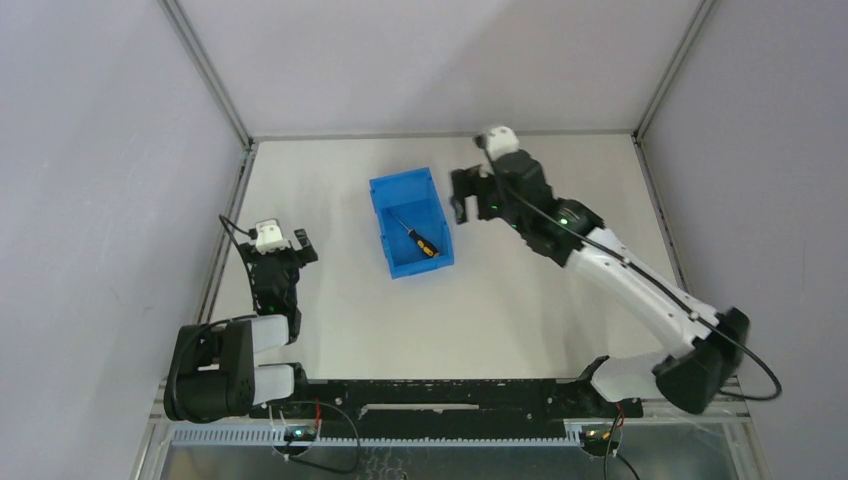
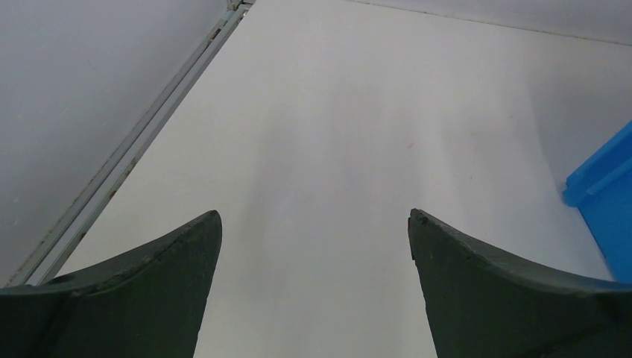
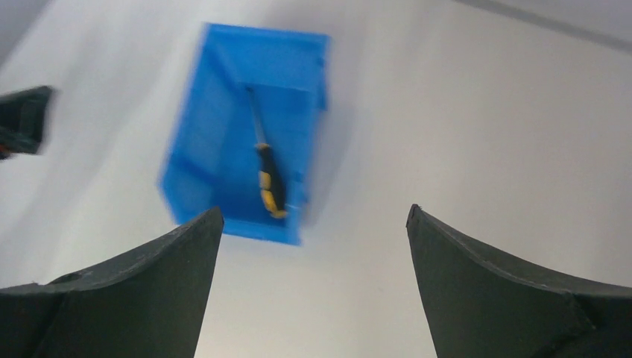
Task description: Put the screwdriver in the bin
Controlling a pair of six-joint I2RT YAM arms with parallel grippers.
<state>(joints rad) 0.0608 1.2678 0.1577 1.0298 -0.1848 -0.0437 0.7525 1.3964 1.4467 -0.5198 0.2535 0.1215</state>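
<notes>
The screwdriver (image 1: 416,238) lies inside the blue bin (image 1: 385,205) near the table's middle, its black and yellow handle toward the bin's near right corner. The right wrist view shows the screwdriver (image 3: 267,175) resting on the floor of the bin (image 3: 201,160). My right gripper (image 1: 462,208) hovers just right of the bin, open and empty; in its own view the right gripper (image 3: 313,216) has bare table between its fingers. My left gripper (image 1: 282,243) stands open and empty at the left of the table, well clear of the bin. A corner of the bin (image 2: 607,198) shows in the left wrist view.
Grey walls enclose the table on the left, back and right. A metal rail (image 1: 228,225) runs along the table's left edge beside the left arm. The left arm's fingers (image 3: 22,119) show at the left edge of the right wrist view.
</notes>
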